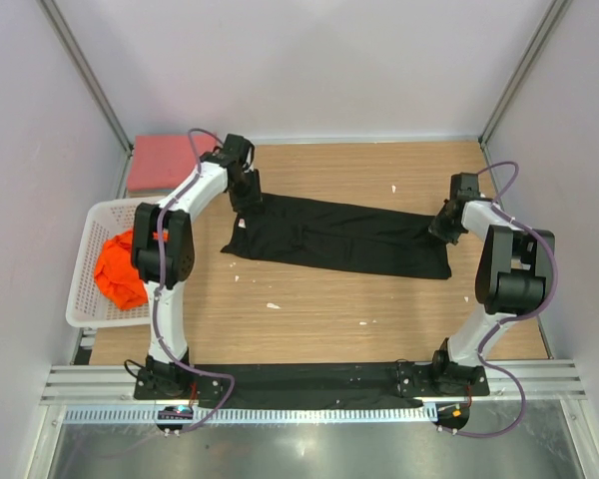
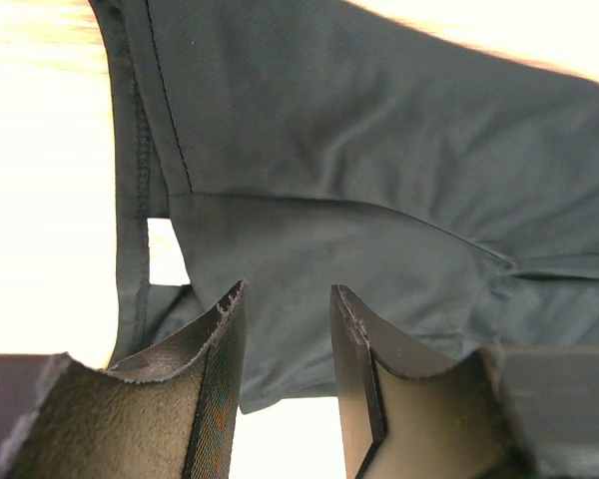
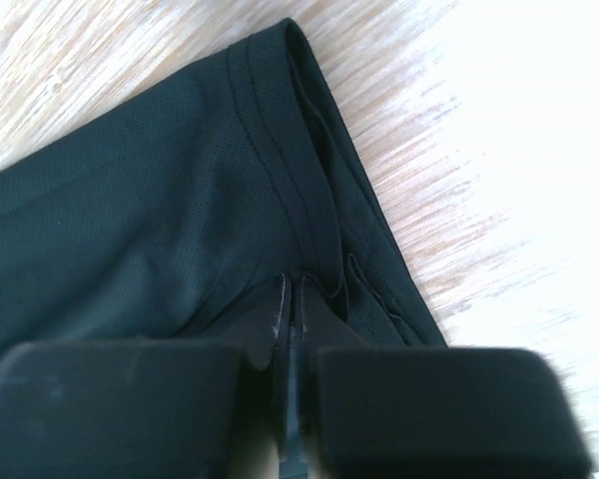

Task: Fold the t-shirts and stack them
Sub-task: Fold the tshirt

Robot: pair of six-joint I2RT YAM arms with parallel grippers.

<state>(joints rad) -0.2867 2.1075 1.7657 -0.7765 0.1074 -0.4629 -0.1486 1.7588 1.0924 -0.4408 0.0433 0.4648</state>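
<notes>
1. Black shirt (image 1: 339, 238): lies flat on the counter (image 1: 319, 309), folded into a long band. It runs from far left toward the right side, slanting slightly nearer as it goes. My two hands are at its two ends.

2. My left hand (image 2: 287, 299): at the band's far left end. The fingers (image 2: 215, 359) stand apart with a clear gap and pinch nothing. The wrist view shows dark cloth just beyond the tips, with a stitched hem along its left edge.

3. My right hand (image 3: 292, 289): at the band's right end. The fingers are pressed together on a double-stitched hem of the black shirt, and the cloth puckers into small folds at the tips.

4. Pink shirt (image 1: 160, 162): folded flat in the far left corner, just beyond the basket (image 1: 105, 215) and apart from the black shirt.

5. Orange shirt (image 1: 120, 269): crumpled in a heap inside the basket, toward its near half.

6. Basket: white mesh, at the counter's left edge, beside my left arm.
</notes>
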